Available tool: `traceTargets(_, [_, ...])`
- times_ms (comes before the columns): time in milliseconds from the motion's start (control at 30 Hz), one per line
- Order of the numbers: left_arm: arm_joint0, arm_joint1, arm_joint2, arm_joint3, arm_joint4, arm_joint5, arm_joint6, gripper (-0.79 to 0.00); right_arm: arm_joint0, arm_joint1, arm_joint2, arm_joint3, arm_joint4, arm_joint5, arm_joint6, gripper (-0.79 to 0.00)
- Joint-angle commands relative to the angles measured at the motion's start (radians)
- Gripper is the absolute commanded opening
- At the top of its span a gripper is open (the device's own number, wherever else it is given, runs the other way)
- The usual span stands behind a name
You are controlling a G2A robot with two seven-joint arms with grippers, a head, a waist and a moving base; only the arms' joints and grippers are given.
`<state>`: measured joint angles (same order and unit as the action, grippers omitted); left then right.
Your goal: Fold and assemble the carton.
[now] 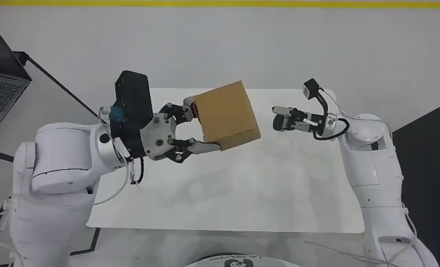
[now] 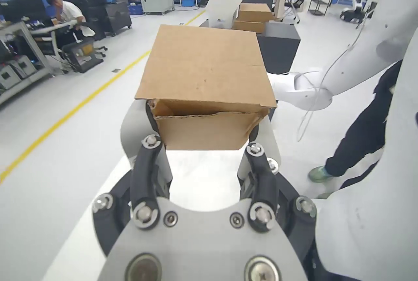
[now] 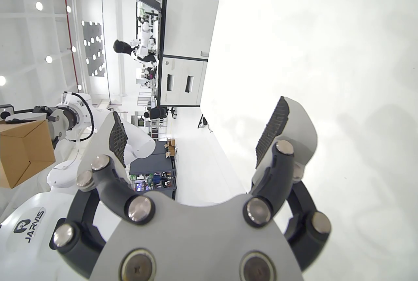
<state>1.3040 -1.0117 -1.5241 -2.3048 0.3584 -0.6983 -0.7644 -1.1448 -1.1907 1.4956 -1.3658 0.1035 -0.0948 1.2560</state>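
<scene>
Carton [image 1: 225,115]: plain brown cardboard, box-shaped; one edge ragged

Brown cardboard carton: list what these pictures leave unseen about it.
Brown cardboard carton underside: top view, hidden by its own body.
Far end: left wrist view, behind its top panel.
Left gripper fingertips: left wrist view, behind the carton.
One side: right wrist view, cut off by the picture's edge.

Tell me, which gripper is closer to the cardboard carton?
Left. The left gripper is shut on the carton, with a finger on each side. The right gripper hangs open, apart from the carton, off its opposite side.
</scene>
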Motion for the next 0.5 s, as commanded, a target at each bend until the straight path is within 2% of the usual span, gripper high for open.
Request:
traceTargets(0, [0.007, 0.0, -0.006, -0.009, 0.048, -0.032, 0.041, -0.785, 0.0, 0.0, 0.0, 0.0, 0.0, 0.0, 0.0, 0.0])
traceTargets(100, [0.016, -0.002, -0.003, -0.023, 0.091, -0.059, 0.09, -0.785, 0.0, 0.0, 0.0, 0.0, 0.0, 0.0, 0.0, 0.0])
traceTargets(367, [0.015, -0.002, -0.005, -0.026, 0.097, -0.057, 0.092, -0.785, 0.0, 0.0, 0.0, 0.0, 0.0, 0.0, 0.0, 0.0])
traceTargets(467, [0.014, -0.003, -0.015, -0.043, 0.187, -0.068, 0.14, -0.785, 0.0, 0.0, 0.0, 0.0, 0.0, 0.0, 0.0, 0.0])
